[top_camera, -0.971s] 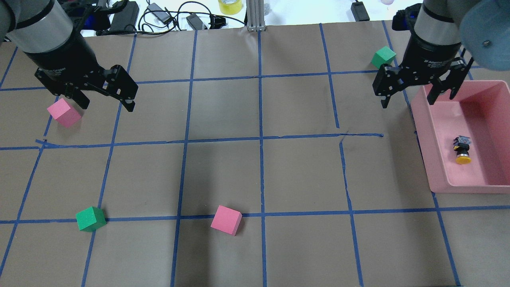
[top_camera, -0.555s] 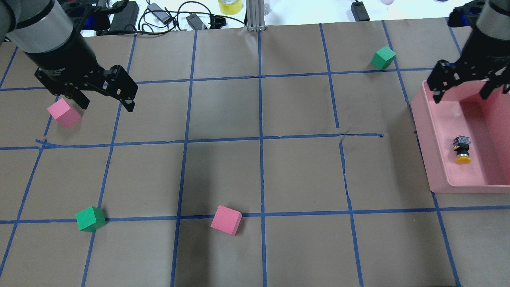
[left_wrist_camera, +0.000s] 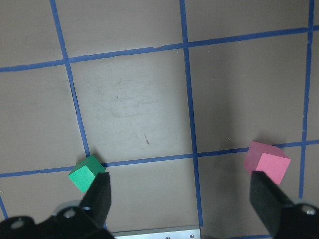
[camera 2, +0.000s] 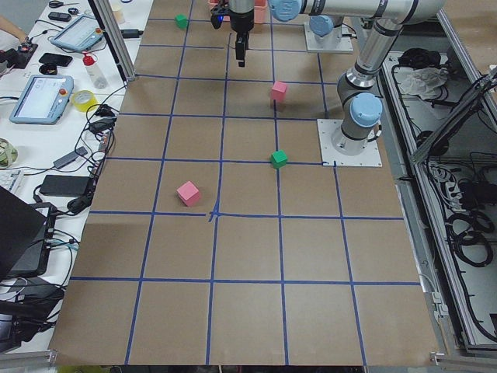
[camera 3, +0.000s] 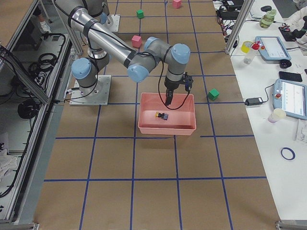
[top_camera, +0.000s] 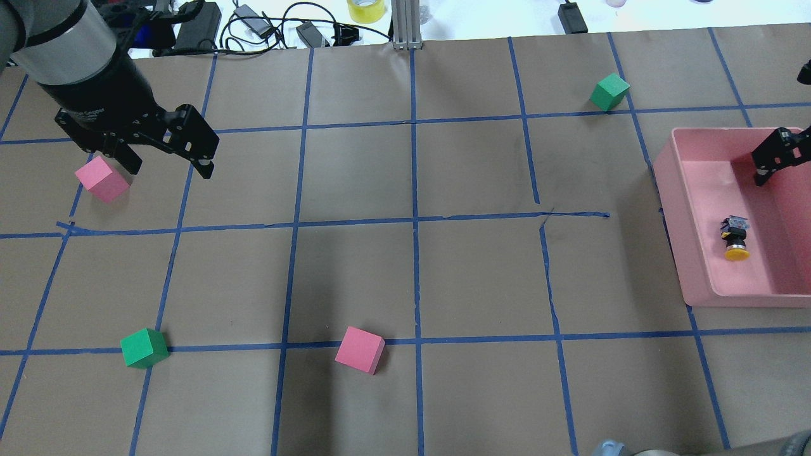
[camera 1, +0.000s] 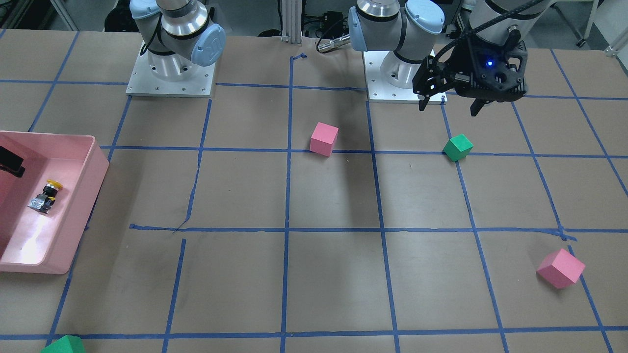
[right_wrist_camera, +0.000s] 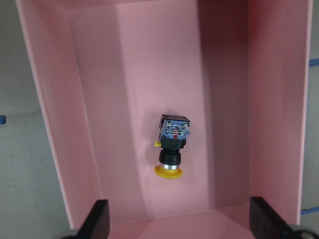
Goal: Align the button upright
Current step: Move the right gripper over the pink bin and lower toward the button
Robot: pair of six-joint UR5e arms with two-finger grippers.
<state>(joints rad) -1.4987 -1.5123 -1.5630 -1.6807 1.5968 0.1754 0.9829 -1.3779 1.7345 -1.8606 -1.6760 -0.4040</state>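
Observation:
The button [top_camera: 735, 238] lies on its side on the floor of the pink bin [top_camera: 673, 215], yellow cap toward the robot, metal base away. In the right wrist view the button [right_wrist_camera: 171, 147] lies between and ahead of the fingers. My right gripper [right_wrist_camera: 178, 211] is open and empty, hovering above the bin's far end. Only one of its fingers [top_camera: 770, 155] shows in the overhead view. My left gripper [top_camera: 168, 166] is open and empty above the table's far left, beside a pink cube [top_camera: 101, 179].
A green cube [top_camera: 144, 348] and a pink cube [top_camera: 359, 349] lie near the robot's side. Another green cube [top_camera: 609, 91] sits beyond the bin. Cables and a yellow tape roll [top_camera: 365, 9] lie past the far edge.
My right arm has swung to the right, from the bin's far-left corner to over the bin, mostly leaving the overhead view. The left arm, button and cubes have not moved.

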